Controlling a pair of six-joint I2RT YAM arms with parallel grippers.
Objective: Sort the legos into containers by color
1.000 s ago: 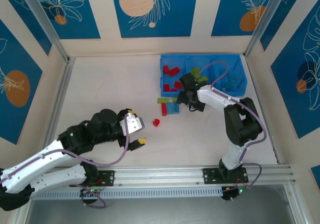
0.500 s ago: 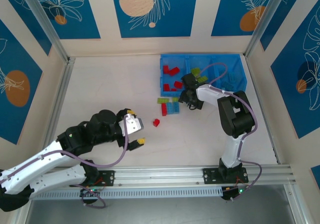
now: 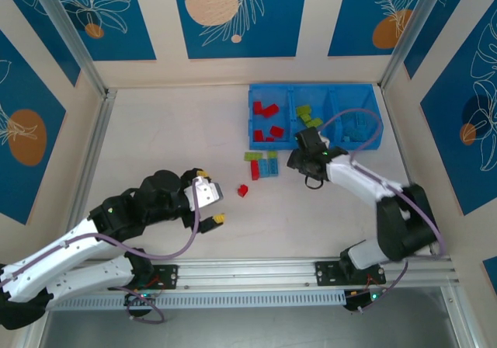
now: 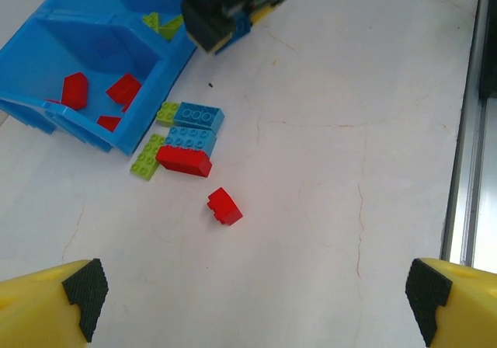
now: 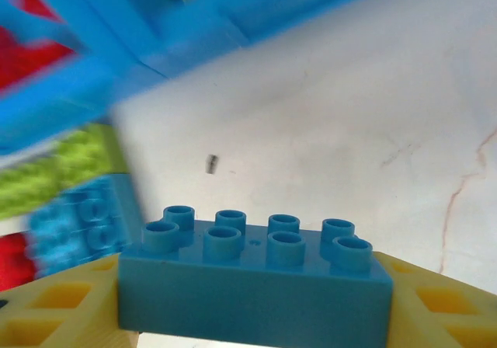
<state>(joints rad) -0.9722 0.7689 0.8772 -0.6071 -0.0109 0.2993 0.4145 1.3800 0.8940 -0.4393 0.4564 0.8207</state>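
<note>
Cracked cream table [image 3: 155,130], blue leaf-print walls [image 3: 233,14]; left gripper [image 3: 211,197] jaws wide, empty; loose legos [image 3: 262,164] just before tray [image 3: 311,88]; right gripper [image 3: 299,157] clamps light blue brick [image 5: 256,286] beside tray.

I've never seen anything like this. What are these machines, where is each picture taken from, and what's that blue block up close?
Those are two robot arms bolted to a table, each ending in a two-finger gripper. The wide picture comes from a camera overhead; the other two come from cameras on the wrists, looking past yellow fingers. The right gripper pinches a light blue brick near a blue tray that holds red bricks and green bricks in separate compartments. The left gripper is open and empty. A cluster of loose bricks and a lone red brick lie on the table.
</note>
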